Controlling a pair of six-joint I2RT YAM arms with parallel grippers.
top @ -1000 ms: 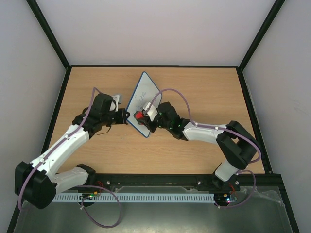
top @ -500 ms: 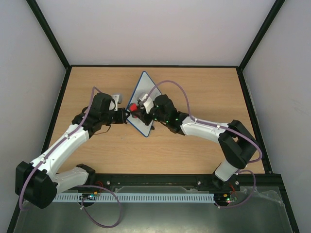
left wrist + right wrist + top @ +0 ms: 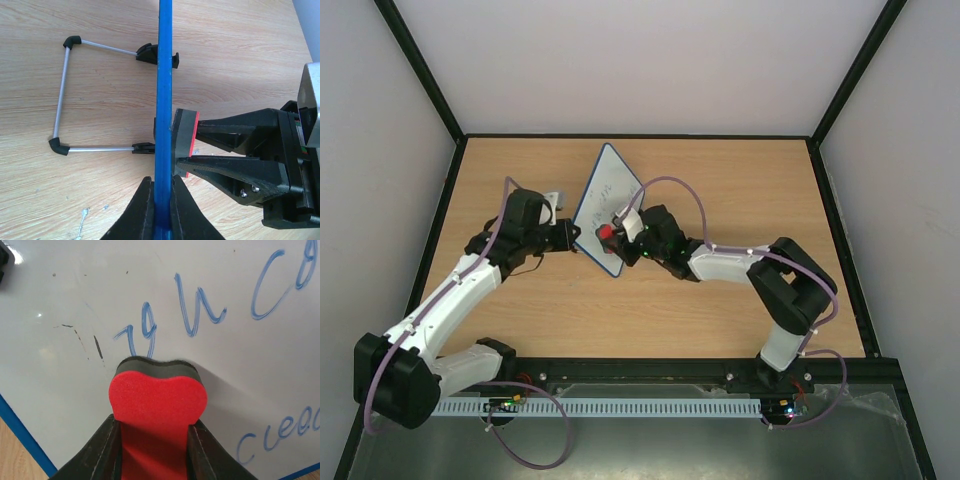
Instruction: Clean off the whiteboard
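The whiteboard (image 3: 612, 195) stands tilted on the table, white with a blue rim, bearing blue handwriting (image 3: 200, 315). My left gripper (image 3: 574, 240) is shut on its blue rim (image 3: 163, 100), seen edge-on in the left wrist view between the fingers (image 3: 137, 215). My right gripper (image 3: 616, 238) is shut on the red eraser (image 3: 157, 405), whose dark felt face presses against the board just below the writing. The eraser (image 3: 184, 142) also shows in the left wrist view, flat against the board's right face.
The board's wire stand (image 3: 62, 95) with black feet rests on the wooden table (image 3: 740, 200) behind the board. Black frame rails (image 3: 640, 136) and white walls enclose the table on three sides.
The eraser swept left across the board's lower part, then back slightly right. The board now stands a little further left and back. The left arm stays in its grip.
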